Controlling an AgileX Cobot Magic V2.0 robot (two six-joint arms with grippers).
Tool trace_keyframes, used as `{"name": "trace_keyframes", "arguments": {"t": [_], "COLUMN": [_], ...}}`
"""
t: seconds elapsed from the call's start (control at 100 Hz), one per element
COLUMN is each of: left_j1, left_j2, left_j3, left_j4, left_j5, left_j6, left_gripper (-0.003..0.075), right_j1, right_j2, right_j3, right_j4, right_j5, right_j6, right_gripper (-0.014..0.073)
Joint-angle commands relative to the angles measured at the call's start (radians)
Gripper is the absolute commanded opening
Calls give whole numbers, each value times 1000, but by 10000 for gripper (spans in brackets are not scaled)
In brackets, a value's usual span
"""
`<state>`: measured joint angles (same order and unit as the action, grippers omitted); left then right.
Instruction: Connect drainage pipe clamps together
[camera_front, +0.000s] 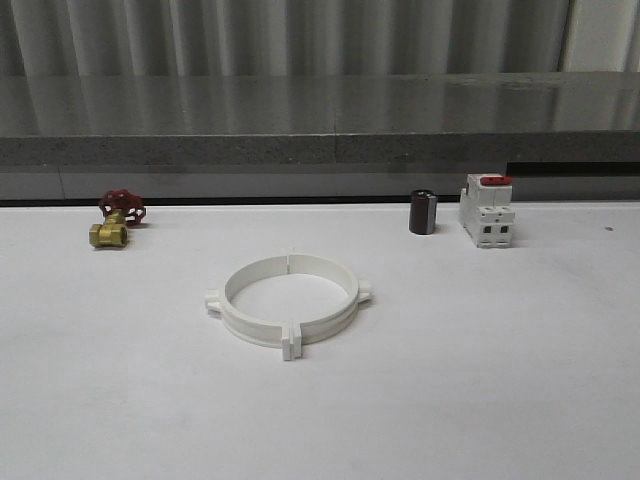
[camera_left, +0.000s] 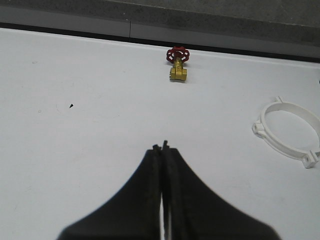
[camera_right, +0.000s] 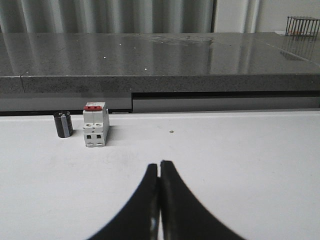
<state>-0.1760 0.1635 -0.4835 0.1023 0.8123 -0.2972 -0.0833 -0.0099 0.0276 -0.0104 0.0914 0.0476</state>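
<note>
The two white drainage pipe clamps (camera_front: 289, 300) lie at the middle of the white table, their half-rings joined end to end into one ring with small tabs at the seams and sides. The same ring (camera_left: 290, 131) shows in the left wrist view, off to one side of the fingers. My left gripper (camera_left: 161, 147) is shut with nothing between its black fingers, hovering over bare table well away from the ring. My right gripper (camera_right: 160, 164) is shut and empty too, over bare table short of the breaker.
A brass valve with a red handwheel (camera_front: 118, 219) sits at the back left. At the back right stand a small dark cylinder (camera_front: 423, 212) and a white breaker with a red switch (camera_front: 487, 210). A grey stone ledge (camera_front: 320, 150) runs along the table's far edge.
</note>
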Motion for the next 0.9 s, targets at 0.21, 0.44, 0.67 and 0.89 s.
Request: {"name": "trace_keyframes", "arguments": {"t": [0.21,0.44,0.67,0.89], "left_j1": [0,0,62,112], "left_j2": [13,13,5,-87], "left_j3": [-27,-25,156,334], "left_j4": [7,48,-26,-81], "left_j5": [-75,-52,-531,-672], "left_j6": [-1,-1,192,256], "left_gripper": [-20,-20,-20,-20], "right_j1": [1,1,1,1], "right_j2": [-21,-21,-21,-21], "right_j3": [-15,-15,-15,-15], "right_j4": [2,2,2,2], "right_j5": [-75,-75,-75,-75], "right_j6": [-11,-11,-11,-11], "right_gripper": [-67,-67,-67,-67]}}
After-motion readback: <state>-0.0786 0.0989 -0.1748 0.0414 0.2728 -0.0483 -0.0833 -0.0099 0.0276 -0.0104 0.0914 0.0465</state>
